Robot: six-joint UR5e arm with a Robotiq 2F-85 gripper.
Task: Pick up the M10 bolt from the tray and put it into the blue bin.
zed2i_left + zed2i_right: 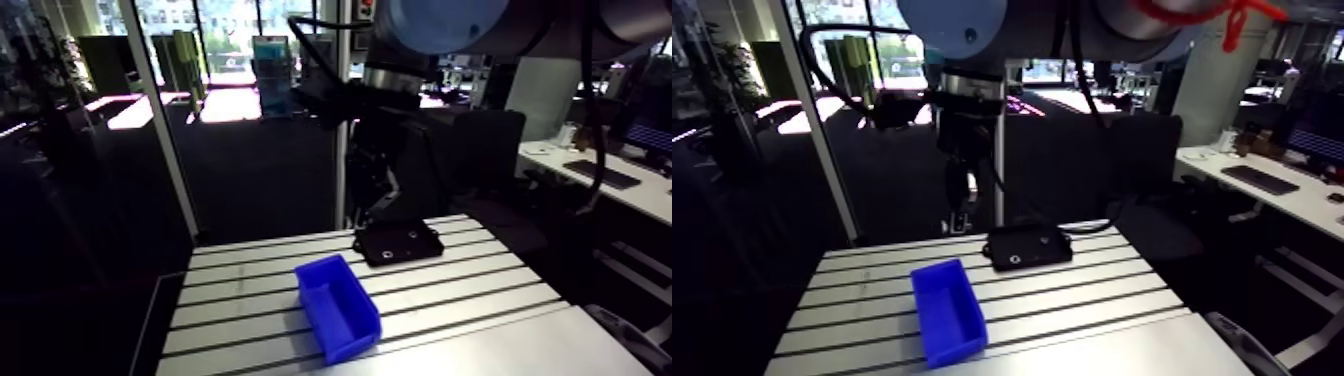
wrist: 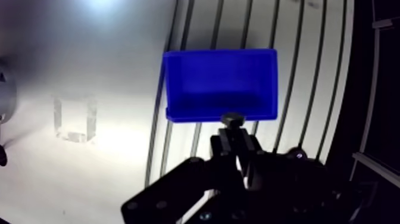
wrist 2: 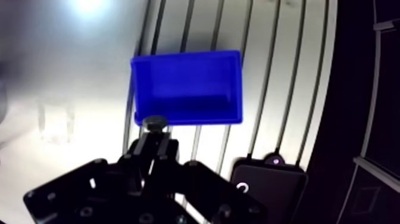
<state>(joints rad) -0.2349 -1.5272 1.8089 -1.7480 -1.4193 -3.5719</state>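
The blue bin (image 1: 338,307) sits open-topped on the slotted aluminium table (image 1: 470,300), askew to the slots. Just beyond the bin, near but apart from it, lies a flat black tray (image 1: 398,243). High above the table, the dark gripper (image 1: 383,212) hangs on the tray's near side, its detail lost in shadow.

Light source: daylight from behind the table (image 1: 450,290); the space around it is dim.
Table top: pale sheen on the aluminium in the arm view, with the slots as dark lines.
Glare: a white hotspot washes out the table beside the blue bin (image 2: 220,83) in the wrist view.
Shadows: the tray (image 1: 1042,243) is near black.
Gripper (image 2: 235,136): a dark silhouette; the head of the M10 bolt (image 3: 156,124) pinched at its tips shows dull grey.
Distortion: slots bow in the wrist view.
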